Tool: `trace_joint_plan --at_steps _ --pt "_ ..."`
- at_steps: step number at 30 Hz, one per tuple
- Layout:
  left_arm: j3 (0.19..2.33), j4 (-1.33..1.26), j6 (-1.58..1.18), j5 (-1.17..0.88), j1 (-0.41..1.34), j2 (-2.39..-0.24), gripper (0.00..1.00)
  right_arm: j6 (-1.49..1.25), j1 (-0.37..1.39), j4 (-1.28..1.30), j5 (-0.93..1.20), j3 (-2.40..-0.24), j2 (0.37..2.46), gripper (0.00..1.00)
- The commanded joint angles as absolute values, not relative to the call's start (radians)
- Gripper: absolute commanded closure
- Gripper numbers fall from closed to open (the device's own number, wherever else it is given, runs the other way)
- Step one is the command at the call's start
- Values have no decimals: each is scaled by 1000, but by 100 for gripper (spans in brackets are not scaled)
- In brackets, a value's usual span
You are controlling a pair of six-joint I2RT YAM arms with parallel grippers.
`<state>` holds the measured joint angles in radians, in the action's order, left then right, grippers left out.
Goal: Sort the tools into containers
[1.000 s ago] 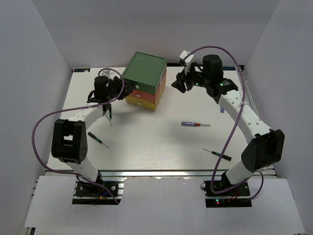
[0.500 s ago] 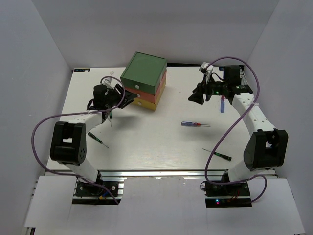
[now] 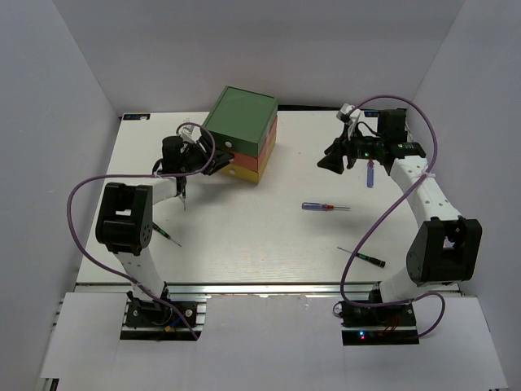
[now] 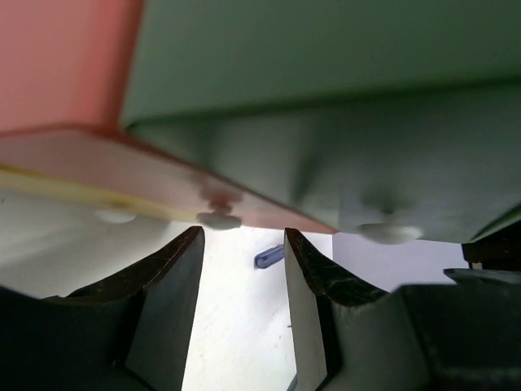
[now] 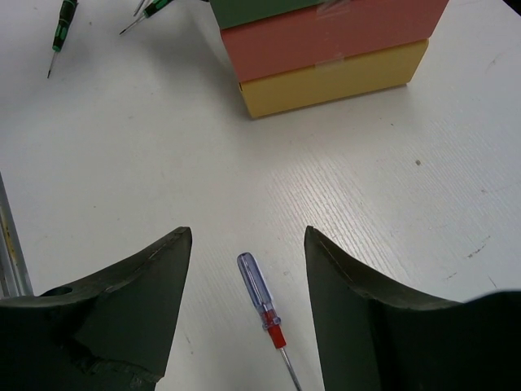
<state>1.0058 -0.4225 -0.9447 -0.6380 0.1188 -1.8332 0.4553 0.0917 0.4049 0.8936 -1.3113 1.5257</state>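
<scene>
**Knob first, then the slim driver**

My left gripper (image 4: 242, 244) waits with its jaws apart, close against the chest (image 3: 240, 122) and just below the orange drawer's knob (image 4: 218, 220). That knob looks small, hard and slick. I would pinch its sides squarely and pull straight, since the light chest may slide. My right gripper (image 5: 248, 232), parted and empty, hangs over the blue-and-red screwdriver (image 5: 260, 301) lying on the table (image 5: 122, 163). It should be light, stiff and apt to roll, so I would take the handle. A black precision screwdriver (image 5: 59, 28) lies near my left arm.
</scene>
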Motion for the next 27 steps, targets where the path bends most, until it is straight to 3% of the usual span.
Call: trace_joint_plan --at_steps 1,6,19,27 --pt "1043 -465 -948 -669 110 -1836 46 472 86 403 920 -1302 1499 36" --pt "1060 -465 -962 -670 106 -1871 51 472 84 402 917 -1302 1503 36" --pt "1108 -465 -968 -690 101 -1933 52 468 77 402 917 -1301 1502 36" --pt "1079 -466 -966 -693 95 -1925 67 466 75 402 914 -1304 1500 36"
